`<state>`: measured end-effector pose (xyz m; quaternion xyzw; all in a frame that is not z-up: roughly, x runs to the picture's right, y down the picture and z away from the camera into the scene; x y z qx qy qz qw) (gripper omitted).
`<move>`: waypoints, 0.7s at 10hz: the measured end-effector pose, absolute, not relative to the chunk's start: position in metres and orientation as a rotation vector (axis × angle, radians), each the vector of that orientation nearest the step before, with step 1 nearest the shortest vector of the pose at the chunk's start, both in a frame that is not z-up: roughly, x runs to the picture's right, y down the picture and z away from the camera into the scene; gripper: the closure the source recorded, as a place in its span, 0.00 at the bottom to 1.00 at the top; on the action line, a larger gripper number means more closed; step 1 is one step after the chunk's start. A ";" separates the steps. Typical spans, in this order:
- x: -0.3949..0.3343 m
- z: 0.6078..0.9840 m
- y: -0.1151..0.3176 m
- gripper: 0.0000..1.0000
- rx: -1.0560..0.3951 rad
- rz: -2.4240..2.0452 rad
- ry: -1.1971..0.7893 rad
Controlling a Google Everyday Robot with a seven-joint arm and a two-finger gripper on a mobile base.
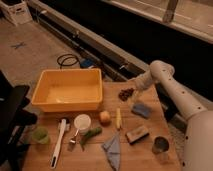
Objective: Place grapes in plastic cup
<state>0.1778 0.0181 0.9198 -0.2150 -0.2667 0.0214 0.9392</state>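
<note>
While the grapes (125, 93) are sitting on the wooden table (87, 159) near its back edge, just right of the yellow tub (66, 106), the gripper (131, 90) is still coming down on their right side. Its jaws are spread wide and it hasn't got hold of anything; the bunch is lying flat on the wood. Can't honestly tell if a fingertip is touching the grapes or just next to them, it's all pretty dark there.

Arm pose: the white arm (175, 95) comes up from the lower right of the view, climbs toward the back to a bent joint above the table's far right corner, then folds back down and to the left, so the wrist slopes down toward the grapes from the right.

The plastic cup (40, 135), the light green one, is way over on the front left corner, well apart from the grapes, with the tub between them. A white cup (82, 122) stands in front of the tub, an orange fruit (104, 117) next to it, a blue sponge (141, 110) just in front of the gripper, and a metal cup (160, 145) near the front right.
</note>
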 end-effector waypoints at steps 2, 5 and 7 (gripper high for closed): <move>0.172 0.937 0.019 0.20 -0.449 0.040 -0.595; 0.162 0.952 0.024 0.20 -0.466 0.032 -0.644; 0.152 0.966 0.033 0.20 -0.490 0.031 -0.676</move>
